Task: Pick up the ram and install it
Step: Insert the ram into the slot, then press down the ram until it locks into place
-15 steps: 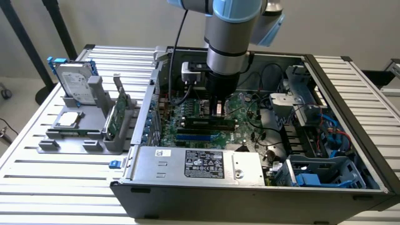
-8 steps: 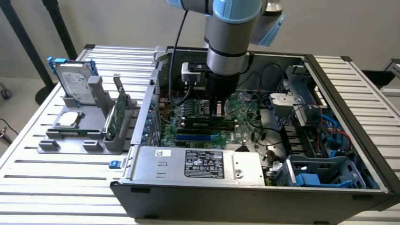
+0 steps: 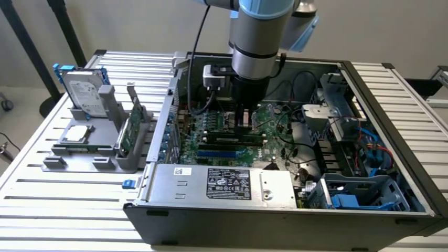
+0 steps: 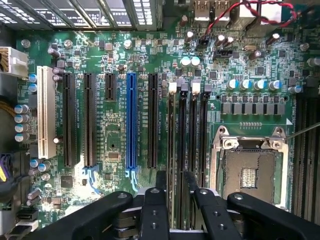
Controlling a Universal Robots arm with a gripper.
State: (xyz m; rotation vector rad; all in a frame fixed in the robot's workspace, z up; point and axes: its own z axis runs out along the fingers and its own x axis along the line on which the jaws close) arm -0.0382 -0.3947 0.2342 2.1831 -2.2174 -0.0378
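My claw [image 4: 174, 192] stands slightly apart, straddling the ram [image 4: 181, 150], which is seated upright in a black motherboard slot [image 4: 203, 140]. Sound practice, I judge: release straight, leaving both end latches undisturbed.

Premises: robotics lab or test workshop. Evidence: opened PC case [image 3: 280, 210] on slatted aluminium table [image 3: 70, 199], industrial arm [image 3: 263, 31], grey parts fixture [image 3: 91, 157].

Motherboard [image 3: 231, 123] open overhead — cables [image 3: 301, 105], drive cage [image 3: 336, 100] crowd one side.
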